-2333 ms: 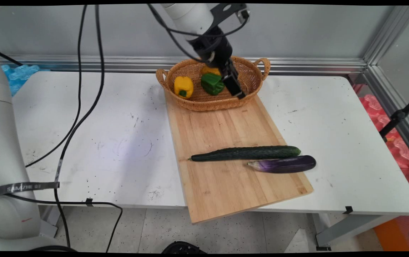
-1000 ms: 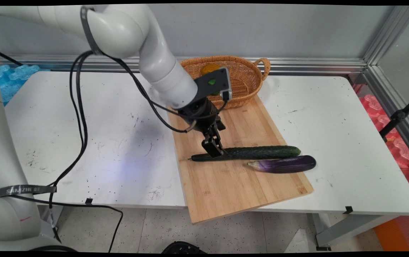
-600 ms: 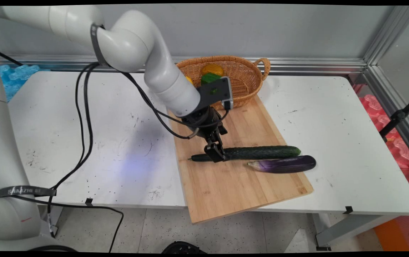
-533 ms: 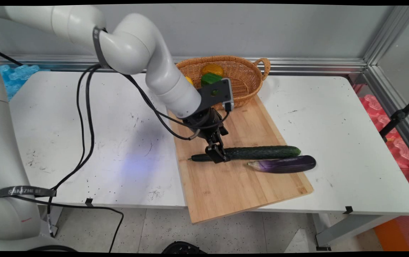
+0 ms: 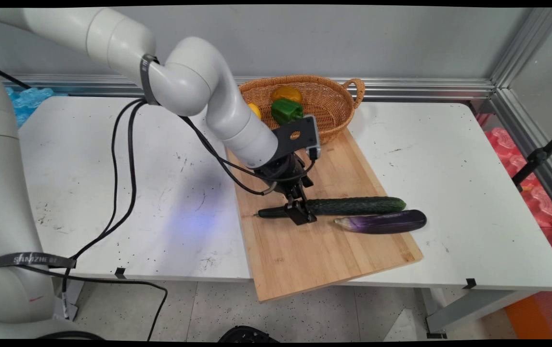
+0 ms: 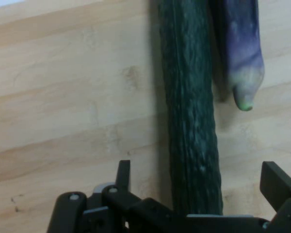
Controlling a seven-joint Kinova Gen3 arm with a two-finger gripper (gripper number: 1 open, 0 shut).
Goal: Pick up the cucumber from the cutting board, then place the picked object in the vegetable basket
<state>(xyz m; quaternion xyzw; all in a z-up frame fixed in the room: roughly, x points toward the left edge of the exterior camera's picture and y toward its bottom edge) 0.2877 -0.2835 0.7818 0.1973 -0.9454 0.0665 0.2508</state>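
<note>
Gripper is down at the cutting board, spread wide with one finger on each side of the cucumber near its thin stem end. In the hand view the two fingertips stand well clear of the green skin on both sides, so nothing is held; the cucumber simply lies between them, flat on the wood.

The cucumber stretches across the middle of the board, and the eggplant lies just beside it toward the near edge, its pale stem tip close against the cucumber's flank. That closeness looks like the main hazard: a finger sweeping inward or the cucumber rolling could nudge the eggplant, which already sits near the board's right edge, partly over the white surface.

A second risk, judged from where the gripper stands, is the off-centre position. A hold this far toward the narrow end would leave most of the long body hanging to one side, so it could droop, pivot or slip out. The skin looks bumpy yet firm and round, which may let it roll as the fingers meet it.

Behind, the basket holds a green pepper and yellow peppers, well apart from the gripper.
</note>
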